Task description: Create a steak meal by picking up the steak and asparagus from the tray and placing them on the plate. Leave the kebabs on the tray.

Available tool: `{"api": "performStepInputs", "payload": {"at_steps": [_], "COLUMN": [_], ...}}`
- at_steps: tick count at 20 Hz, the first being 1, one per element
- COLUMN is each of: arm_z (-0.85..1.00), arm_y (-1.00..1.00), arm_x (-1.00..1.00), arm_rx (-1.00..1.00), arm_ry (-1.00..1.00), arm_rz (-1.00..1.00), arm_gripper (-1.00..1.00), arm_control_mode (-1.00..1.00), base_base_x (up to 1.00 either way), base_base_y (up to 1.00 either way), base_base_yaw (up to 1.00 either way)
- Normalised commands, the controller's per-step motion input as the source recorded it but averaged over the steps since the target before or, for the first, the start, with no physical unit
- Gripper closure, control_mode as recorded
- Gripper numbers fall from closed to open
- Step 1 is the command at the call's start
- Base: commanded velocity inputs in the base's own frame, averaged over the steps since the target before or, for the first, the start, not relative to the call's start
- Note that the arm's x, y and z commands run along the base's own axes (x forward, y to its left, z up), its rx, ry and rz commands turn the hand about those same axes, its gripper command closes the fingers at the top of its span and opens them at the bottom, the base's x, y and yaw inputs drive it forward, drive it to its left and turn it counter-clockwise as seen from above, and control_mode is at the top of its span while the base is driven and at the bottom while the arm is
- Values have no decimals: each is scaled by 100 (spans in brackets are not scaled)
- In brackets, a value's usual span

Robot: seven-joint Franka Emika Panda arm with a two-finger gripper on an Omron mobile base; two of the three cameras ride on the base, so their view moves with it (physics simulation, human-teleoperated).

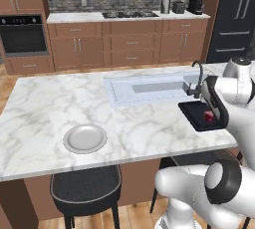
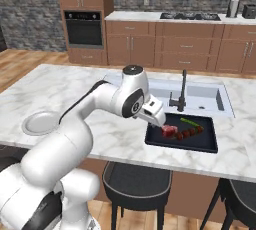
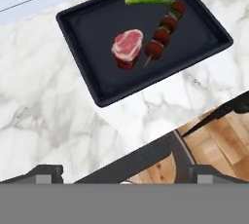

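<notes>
Three foods lie on the flat black rectangular tray [image 3: 87,79], and you want two of them. Start with the small chunky red steak with its pinkish-pale top [image 3: 127,47], which sits near the tray's middle, just beside the skewer of dark reddish-brown kebab chunks [image 3: 163,29] but apart from it. The thin green asparagus stalk [image 3: 149,0] lies past the kebab's far end, close to it; whether they touch is hard to tell.

Your claw [image 3: 121,174] hovers above the white marble counter [image 1: 45,108], off the tray's near edge and over the lip of the counter, with nothing between its tips. They stand wide apart in the hand view, so it reads as open and empty.

Bring the claw over the steak before you lower it, and turn the tips so that neither one comes down on the kebab side; a tip landing on the skewer would likely drag it along. Close across the meat's narrower width and lift straight up.

Your round light-grey plate [image 1: 84,138] waits well apart from the tray, so plan a long carry across the counter.
</notes>
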Motion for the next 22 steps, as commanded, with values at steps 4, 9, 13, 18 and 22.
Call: {"api": "performStepInputs", "payload": {"at_steps": [4, 9, 13, 18, 22], "arm_z": [-29, -26, -42, -46, -37], "arm_y": [-31, -32, -34, -28, -10], "arm_x": [69, 60, 42, 32, 31], "arm_rx": [0, 0, 0, 0, 0], "arm_ry": [6, 2, 0, 0, 0], "arm_rz": [0, 0, 0, 0, 0], "arm_gripper": [-100, -100, -100, -100, -100], "arm_control_mode": [-100, -100, -100, -100, -100], "base_base_x": [0, 0, 0, 0, 0], "base_base_y": [0, 0, 0, 0, 0], "base_base_yaw": [0, 0, 0, 0, 0]}}
